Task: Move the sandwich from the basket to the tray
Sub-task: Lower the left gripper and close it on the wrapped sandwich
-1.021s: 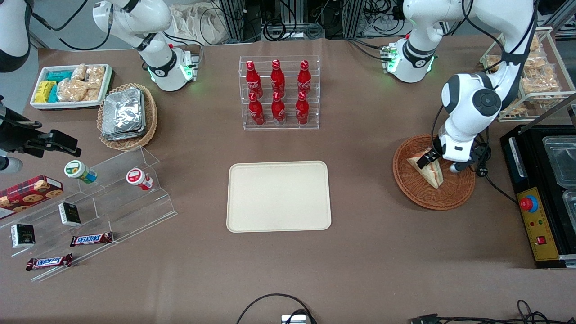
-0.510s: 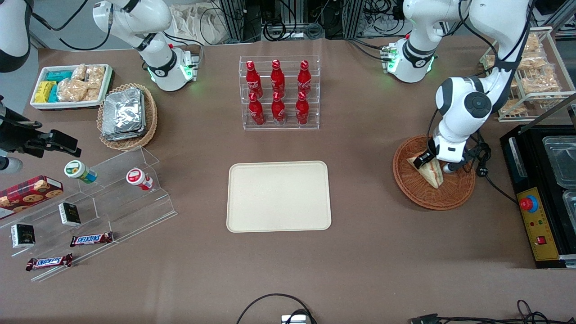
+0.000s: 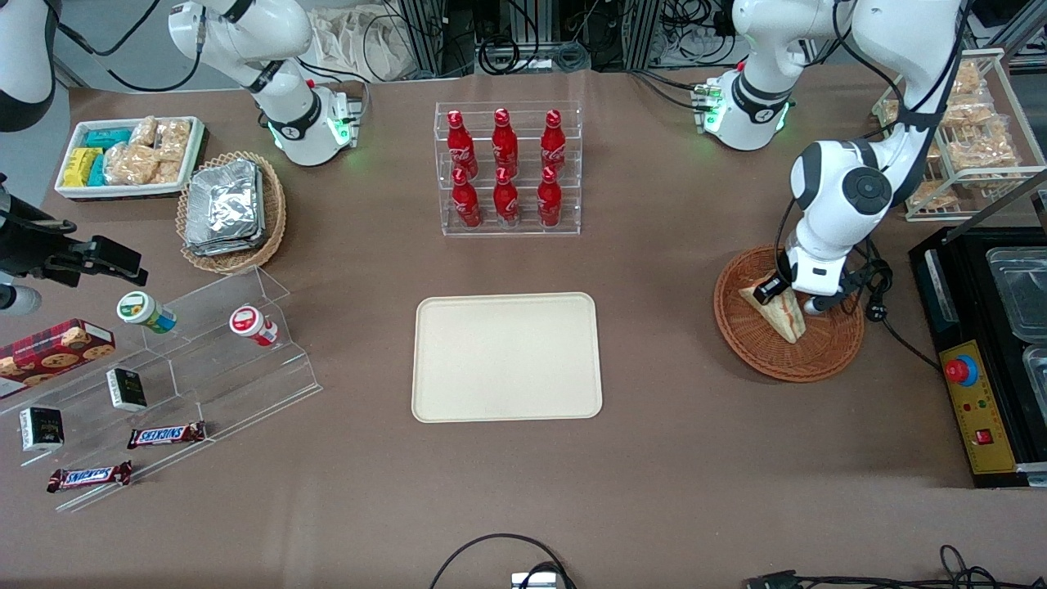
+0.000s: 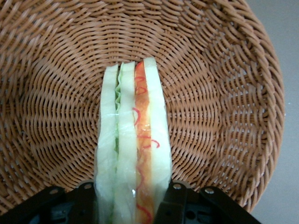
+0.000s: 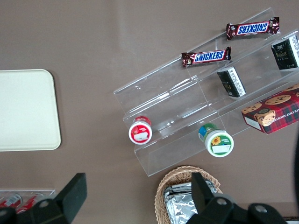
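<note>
The pincer (image 4: pixel 133 198) is clamped on the sandwich (image 4: pixel 133 154), fingers (image 4: pixel 175 200) pressing both bread faces. Basket (image 4: pixel 224 93) sits right under it, and the tray (image 3: pixel 506 357) is well apart, toward the parked arm.

The left arm is bent steeply down from its raised elbow, and its gripper (image 3: pixel 787 296) is held low over the basket (image 3: pixel 761 352) (wrist nearly vertical), its fingers (image 4: pixel 170 198) pressed against both sides of the sandwich (image 4: pixel 133 149).

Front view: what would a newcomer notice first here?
Likely the gripper down in the reddish-brown wicker basket, its fingers on either side of the sandwich, which stands on edge. Next, the bare cream tray mid-table, with the rack of red cola bottles farther from the camera.
</note>
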Controlling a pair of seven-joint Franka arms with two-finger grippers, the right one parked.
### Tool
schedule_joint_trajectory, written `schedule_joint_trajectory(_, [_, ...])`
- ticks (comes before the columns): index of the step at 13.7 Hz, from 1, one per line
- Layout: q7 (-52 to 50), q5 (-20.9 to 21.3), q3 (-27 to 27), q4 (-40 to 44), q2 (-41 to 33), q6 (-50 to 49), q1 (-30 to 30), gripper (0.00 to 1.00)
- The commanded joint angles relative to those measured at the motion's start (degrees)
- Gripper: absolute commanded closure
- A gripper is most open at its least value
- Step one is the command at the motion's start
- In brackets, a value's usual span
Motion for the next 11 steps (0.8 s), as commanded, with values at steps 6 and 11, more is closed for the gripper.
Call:
schedule_joint_trajectory(6, [14.7,1.1,0.3,3.3,-11.7,-15.6,-1.2,0.61])
schedule_joint_trajectory(11, [21.7,3.4,0.0,11.7,-13.1,-27.0,-1.4,0.6])
